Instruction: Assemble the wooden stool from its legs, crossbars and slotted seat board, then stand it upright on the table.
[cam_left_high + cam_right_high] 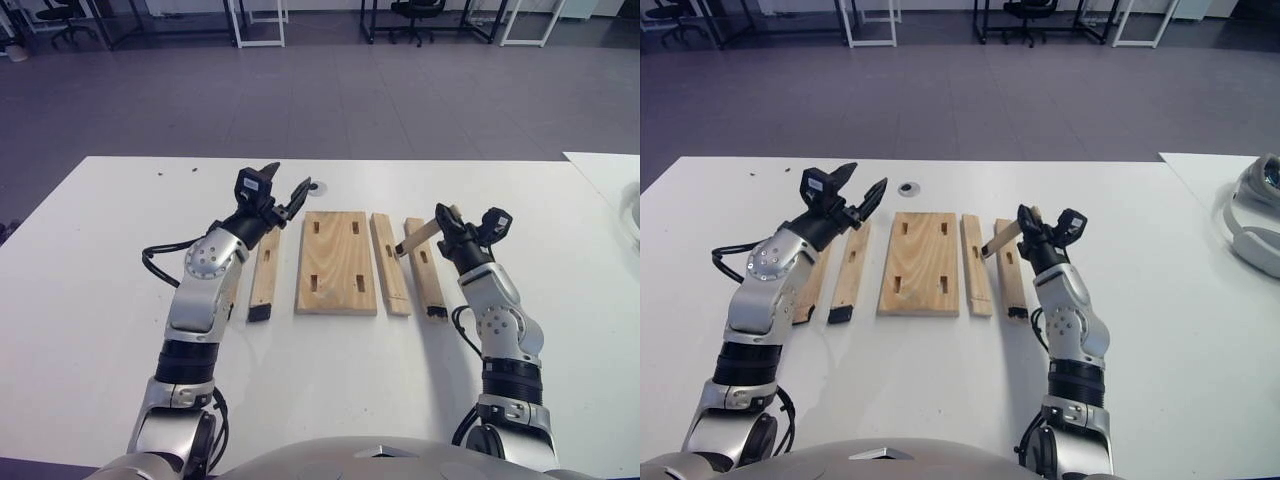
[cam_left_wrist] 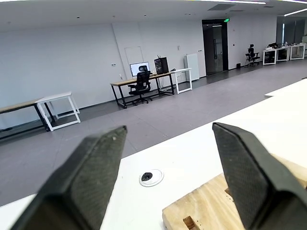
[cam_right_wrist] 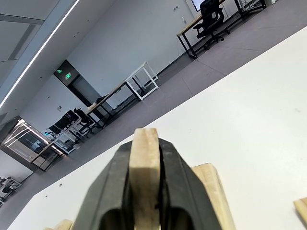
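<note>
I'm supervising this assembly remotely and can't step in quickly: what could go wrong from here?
The crossbar is pinched near one end by the right gripper, so it could pivot or slip when pressed into a leg. The left gripper hangs open near the seat board; lowering it could nudge the board.

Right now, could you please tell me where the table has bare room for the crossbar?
Free: the table between the seat board and near edge, and right of the right gripper. Crowded: legs flanking the board.
</note>
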Robot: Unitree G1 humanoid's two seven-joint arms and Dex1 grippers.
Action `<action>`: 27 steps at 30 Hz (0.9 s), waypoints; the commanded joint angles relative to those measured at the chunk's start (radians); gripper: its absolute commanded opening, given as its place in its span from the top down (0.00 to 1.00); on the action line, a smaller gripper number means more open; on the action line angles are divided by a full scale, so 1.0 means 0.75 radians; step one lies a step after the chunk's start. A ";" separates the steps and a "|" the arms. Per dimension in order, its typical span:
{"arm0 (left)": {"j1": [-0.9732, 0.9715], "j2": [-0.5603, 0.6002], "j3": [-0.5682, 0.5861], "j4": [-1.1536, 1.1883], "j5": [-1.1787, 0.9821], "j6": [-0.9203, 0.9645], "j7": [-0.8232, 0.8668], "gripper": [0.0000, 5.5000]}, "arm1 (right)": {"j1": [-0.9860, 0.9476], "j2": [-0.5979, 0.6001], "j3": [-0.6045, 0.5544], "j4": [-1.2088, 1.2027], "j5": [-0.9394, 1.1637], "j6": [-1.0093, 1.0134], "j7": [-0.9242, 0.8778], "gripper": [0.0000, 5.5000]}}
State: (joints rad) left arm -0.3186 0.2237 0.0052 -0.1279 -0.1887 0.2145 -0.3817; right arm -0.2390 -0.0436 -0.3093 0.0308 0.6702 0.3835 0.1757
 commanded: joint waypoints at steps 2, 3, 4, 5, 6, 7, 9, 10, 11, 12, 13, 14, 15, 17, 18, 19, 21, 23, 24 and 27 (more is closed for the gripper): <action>0.045 -0.018 0.035 0.032 -0.024 0.027 0.032 0.40 | -0.047 0.032 0.004 0.048 0.000 -0.032 0.018 0.92; 0.054 -0.022 0.034 0.035 -0.022 0.025 0.034 0.40 | -0.051 0.038 0.005 0.058 -0.004 -0.040 0.020 0.92; 0.062 -0.026 0.031 0.037 -0.021 0.023 0.038 0.40 | -0.057 0.042 0.011 0.079 -0.018 -0.055 0.020 0.92; 0.067 -0.030 0.030 0.038 -0.021 0.022 0.042 0.40 | -0.062 0.045 0.015 0.096 -0.030 -0.068 0.020 0.92; 0.071 -0.033 0.029 0.039 -0.020 0.021 0.045 0.40 | -0.067 0.045 0.023 0.115 -0.048 -0.083 0.020 0.92; 0.074 -0.035 0.029 0.040 -0.019 0.020 0.047 0.40 | -0.073 0.048 0.030 0.131 -0.060 -0.096 0.022 0.92; 0.076 -0.036 0.031 0.042 -0.019 0.019 0.048 0.40 | -0.084 0.054 0.040 0.153 -0.071 -0.112 0.028 0.92; 0.074 -0.037 0.029 0.045 -0.020 0.019 0.046 0.40 | -0.078 0.056 0.045 0.148 -0.076 -0.117 0.029 0.92; 0.072 -0.037 0.027 0.048 -0.021 0.019 0.044 0.40 | -0.070 0.054 0.053 0.144 -0.088 -0.121 0.031 0.92; 0.071 -0.035 0.026 0.050 -0.022 0.019 0.042 0.40 | -0.054 0.037 0.084 0.138 -0.133 -0.130 0.035 0.92; 0.074 -0.034 0.026 0.050 -0.022 0.018 0.041 0.40 | -0.028 0.013 0.129 0.128 -0.199 -0.143 0.037 0.92; 0.077 -0.032 0.027 0.049 -0.022 0.018 0.041 0.40 | -0.004 -0.009 0.171 0.119 -0.261 -0.154 0.039 0.92; 0.080 -0.030 0.027 0.047 -0.021 0.017 0.040 0.40 | 0.023 -0.014 0.195 0.100 -0.292 -0.159 0.038 0.92; 0.088 -0.028 0.029 0.043 -0.020 0.016 0.042 0.40 | 0.065 0.000 0.207 0.051 -0.291 -0.151 0.033 0.92; 0.089 -0.028 0.029 0.043 -0.019 0.015 0.043 0.40 | 0.077 0.008 0.209 0.037 -0.288 -0.149 0.031 0.92; 0.089 -0.028 0.026 0.046 -0.017 0.014 0.042 0.40 | 0.085 0.011 0.214 0.028 -0.297 -0.148 0.022 0.92; 0.089 -0.029 0.021 0.050 -0.014 0.012 0.042 0.40 | 0.089 0.018 0.216 0.014 -0.300 -0.143 0.003 0.92; 0.086 -0.030 0.019 0.055 -0.013 0.010 0.040 0.40 | 0.077 0.033 0.208 -0.023 -0.269 -0.134 -0.004 0.92; 0.089 -0.031 0.019 0.051 -0.012 0.010 0.045 0.40 | 0.061 0.038 0.201 -0.034 -0.249 -0.136 0.002 0.92; 0.092 -0.037 0.017 0.050 -0.010 0.007 0.053 0.40 | 0.020 0.041 0.168 -0.039 -0.208 -0.151 0.017 0.92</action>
State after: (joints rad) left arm -0.2544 0.1977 0.0225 -0.0952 -0.2008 0.2162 -0.3464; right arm -0.2024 -0.0181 -0.1660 -0.0014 0.4983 0.2585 0.1872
